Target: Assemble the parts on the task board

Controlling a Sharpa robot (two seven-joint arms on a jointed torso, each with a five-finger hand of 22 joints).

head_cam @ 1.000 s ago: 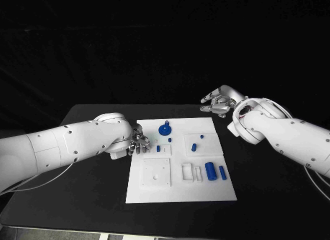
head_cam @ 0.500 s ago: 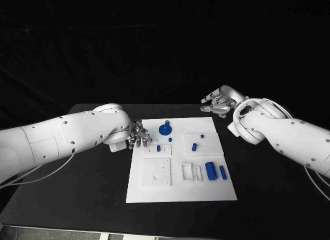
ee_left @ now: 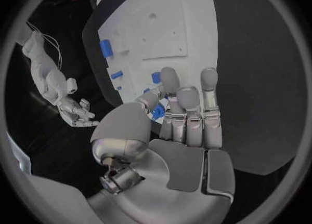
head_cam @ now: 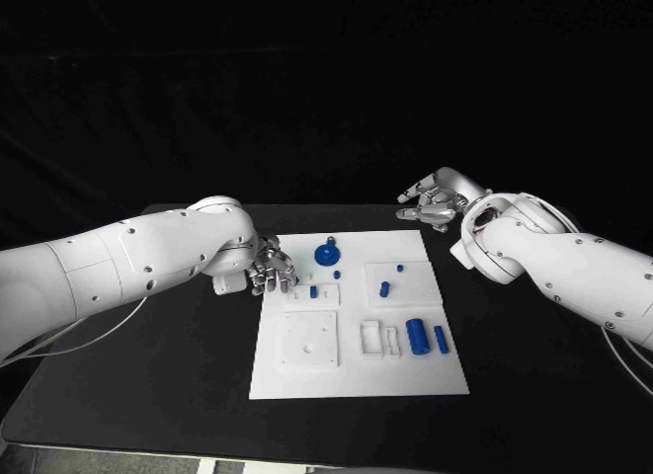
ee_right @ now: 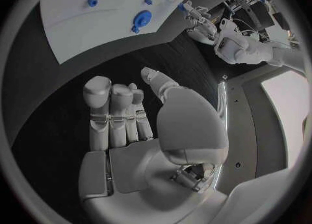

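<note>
On the white task board [head_cam: 358,380], scattered blue parts [head_cam: 416,331], several in recesses

Both arms are glossy white shells, thick and rounded, dotted with small dark screw heads along their casings. The left arm [head_cam: 120,272] swells into a bulbous joint housing near the wrist; thin pale cables loop from its underside at about 8 o'clock in the head view. The right arm [head_cam: 583,272] has a dark ring with a reddish glint at its wrist joint. The left hand [ee_left: 172,130] and right hand [ee_right: 140,146] are silver-grey metal, with segmented fingers [ee_left: 189,112], paler rounded tips and flat palm plates
</note>
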